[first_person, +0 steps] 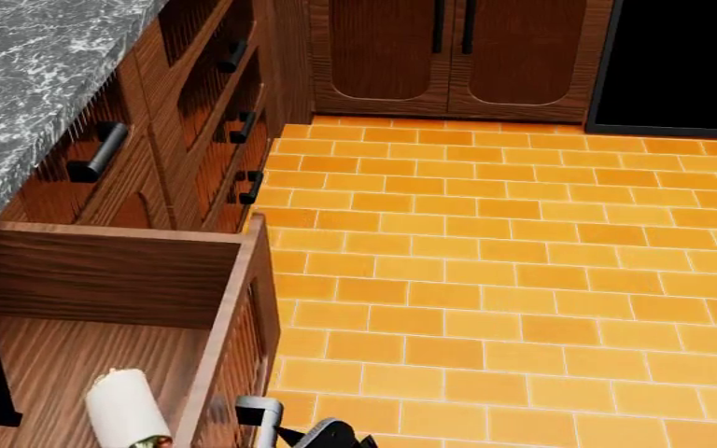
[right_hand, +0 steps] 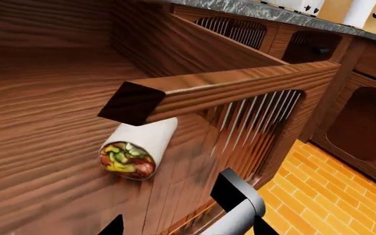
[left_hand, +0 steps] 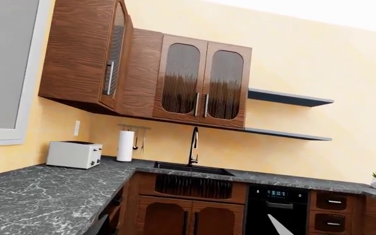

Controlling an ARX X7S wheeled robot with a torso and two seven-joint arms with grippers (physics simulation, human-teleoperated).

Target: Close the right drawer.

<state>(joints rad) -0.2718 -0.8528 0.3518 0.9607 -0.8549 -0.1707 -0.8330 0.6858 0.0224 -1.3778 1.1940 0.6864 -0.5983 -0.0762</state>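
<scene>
Right gripper [right_hand: 184,226] sits nearest, just at the drawer handle [right_hand: 237,208]; only its finger tips show, so whether it is released or clenched I can't tell. Left gripper out of view. The right drawer [first_person: 240,317] stands pulled out, near left, a burrito [right_hand: 135,149] lying inside. Beyond: bench [first_person: 35,75], orange floor [first_person: 508,271]. Step: approach; next, push the front inward.

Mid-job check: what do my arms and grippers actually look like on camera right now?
Little shows. The right gripper appears only as two black, pointed fingertips at the frame edge. The left gripper shows one pale, wedge-shaped sliver, likely a finger. No cables or markings can be made out.
</scene>
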